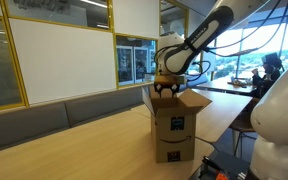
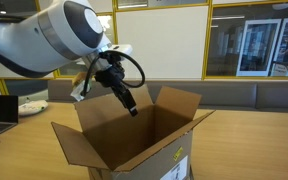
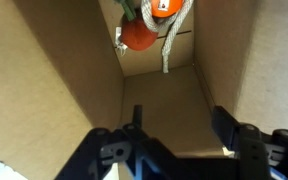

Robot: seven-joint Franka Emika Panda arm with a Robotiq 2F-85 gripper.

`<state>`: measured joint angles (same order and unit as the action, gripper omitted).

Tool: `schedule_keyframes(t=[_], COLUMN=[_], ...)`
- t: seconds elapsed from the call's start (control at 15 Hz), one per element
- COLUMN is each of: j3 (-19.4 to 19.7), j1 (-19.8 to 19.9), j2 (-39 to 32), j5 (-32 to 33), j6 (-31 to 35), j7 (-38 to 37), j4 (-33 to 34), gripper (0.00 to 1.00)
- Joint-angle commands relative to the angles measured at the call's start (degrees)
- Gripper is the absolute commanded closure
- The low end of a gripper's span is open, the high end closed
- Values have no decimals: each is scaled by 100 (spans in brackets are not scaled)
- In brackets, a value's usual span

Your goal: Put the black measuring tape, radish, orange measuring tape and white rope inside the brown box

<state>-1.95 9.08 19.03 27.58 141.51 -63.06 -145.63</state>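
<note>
- Starting in an exterior view: gripper (image 1: 165,90) poised directly above the open mouth of the brown box (image 1: 174,125). Box upright on the wooden table (image 1: 74,140), smile-arrow logo facing the camera. Far too small here to read the jaws, and nothing seen dangling beneath.
- Over to an exterior view from close in: gripper (image 2: 131,105) hanging between the raised flaps, just above the opening. Looks unclenched and empty, though hard to swear to from this angle. Floor of the box (image 2: 134,140) hidden behind the near wall, its lower part cut off by the frame.
- Now the wrist view, looking straight down inside the carton. Gripper (image 3: 179,125) spread wide at the lower edge with nothing between the fingers: released, carrying nothing.
- At the far end of the box floor, bunched together: the radish (image 3: 136,37), the orange measuring tape (image 3: 164,8) just beside it and cropped by the top edge, and the white rope (image 3: 169,45) trailing down alongside.
- No sign of the black measuring tape in any view. Possibly beyond the top edge of the wrist picture, possibly out of frame on the table; cannot tell.
- Judging the step: looks like a drop-off moment, with three of the four items visibly in.
- Next move calls for rising clear of the flaps without snagging them. Then locating the black tape, if not already inside.
</note>
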Motion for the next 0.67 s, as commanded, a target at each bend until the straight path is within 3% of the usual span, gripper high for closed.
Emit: schedule_keyframes(t=[0.0,0.6], j3=[-38,-239], j1=[59,-167], j2=[122,1558], j5=[-161,-394], j6=[47,-918], j7=[164,906], j4=[-65,-214], gripper=[0,0])
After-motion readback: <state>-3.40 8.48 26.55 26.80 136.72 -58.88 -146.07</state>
